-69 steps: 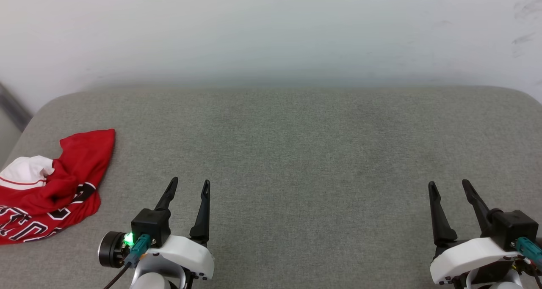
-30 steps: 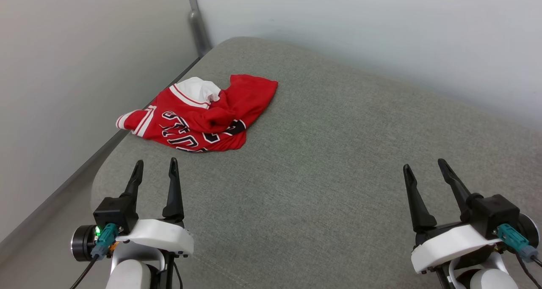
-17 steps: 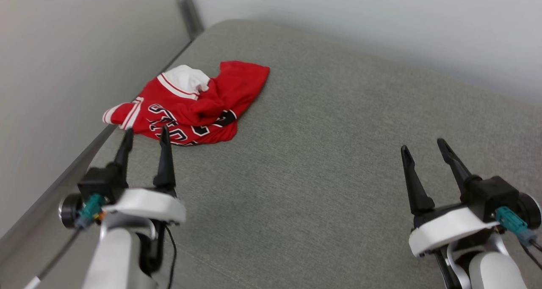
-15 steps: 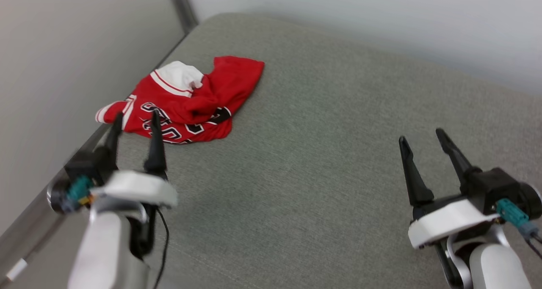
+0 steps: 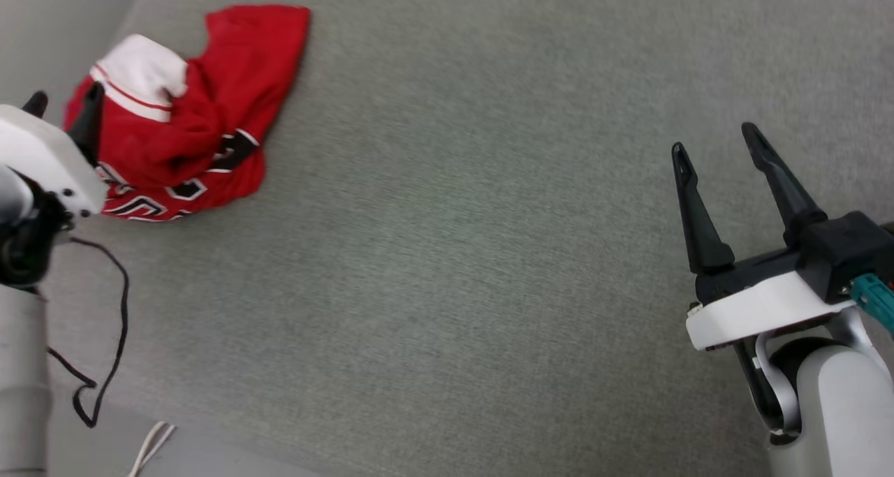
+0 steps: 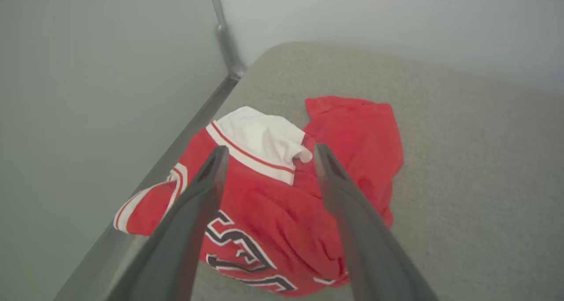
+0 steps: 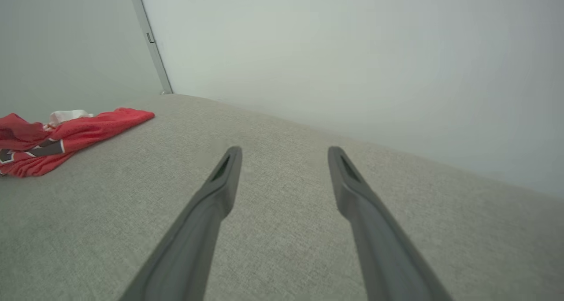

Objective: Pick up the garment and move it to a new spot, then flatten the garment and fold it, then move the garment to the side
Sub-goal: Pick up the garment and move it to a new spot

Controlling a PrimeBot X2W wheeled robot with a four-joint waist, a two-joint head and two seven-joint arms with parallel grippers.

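In the head view the left gripper (image 5: 64, 98) sits at the left edge, with two dark tips showing above its white housing (image 5: 38, 156). The tips overlap the near edge of the garment (image 5: 230, 79), which lies crumpled on the grey cushion (image 5: 454, 267) and spreads ahead of them and off to their right. Its white sleeve (image 5: 143, 68) is just beside the right-hand tip; whether the tips touch cloth cannot be told here. A black cable (image 5: 120, 309) loops down behind the left wrist. The right gripper (image 5: 713, 140) hangs over bare cushion with its jaws spread wide and empty, and the garment is well apart to its left. In the left wrist view the fingers (image 6: 194, 217) stand wide apart with nothing clamped. The garment lies straight ahead of and beneath them, with the sleeve in the gap at the tips, black white-edged lettering (image 6: 233, 243) between the finger shafts nearer the wrist, and a plain red flap beyond the right finger. Left of the left finger the cushion's edge meets a wall (image 6: 88, 80), and a grey post (image 6: 224, 45) stands ahead. In the right wrist view the right fingers (image 7: 207, 213) are spread wide over bare cushion, and the garment is a low heap far to their left.
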